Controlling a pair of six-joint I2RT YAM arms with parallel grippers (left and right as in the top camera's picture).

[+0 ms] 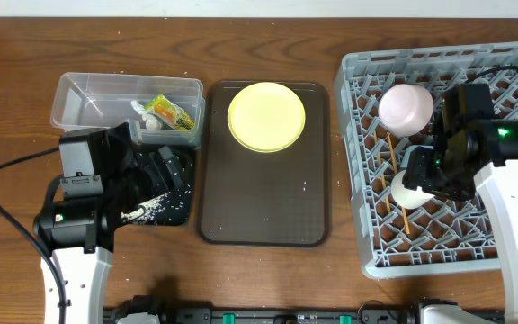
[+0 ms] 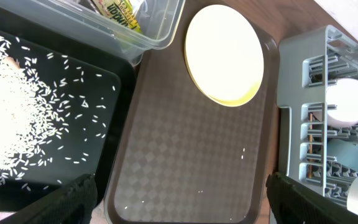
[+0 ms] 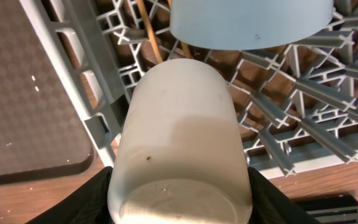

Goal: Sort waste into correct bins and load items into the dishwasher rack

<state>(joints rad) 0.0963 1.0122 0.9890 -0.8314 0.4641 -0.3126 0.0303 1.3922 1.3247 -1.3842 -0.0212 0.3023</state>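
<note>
Evidently most of the loading is done. The right gripper [image 3: 182, 193] has its two fingers pressed against opposite sides of the small white cup [image 3: 179, 124], carrying it just above the pegs on the left side of the dishwasher rack [image 1: 355, 180]. Gripping it across the body leaves both ends free, which I judge is so it can be tipped down between the pegs.

The light blue cup [image 3: 250, 22] sits in the rack just beyond it. The white bowl [image 1: 406, 105] rests upside down toward the rack's back edge, probably so it drains. The chopsticks [image 1: 406, 220] lie flat across the lattice near the cup.

The left gripper [image 2: 188, 202] hangs with its fingers spread wide and nothing between them, near the seam of the black tray [image 2: 98, 143] and the brown serving tray [image 1: 263, 198]. Rice [image 2: 5, 118] is heaped in the black tray, with a few stray grains on the brown one. The snack wrapper [image 1: 174, 112] and paper scrap [image 1: 144, 115] lie in the clear tub [image 1: 79, 94] at the table's back-left.

The plate [image 1: 266, 116] lies at the back end of the brown tray and seems to be the only dish not racked.

The table [image 1: 259, 36] is dark, grained wood. Only a white strip of the room beyond it shows.
</note>
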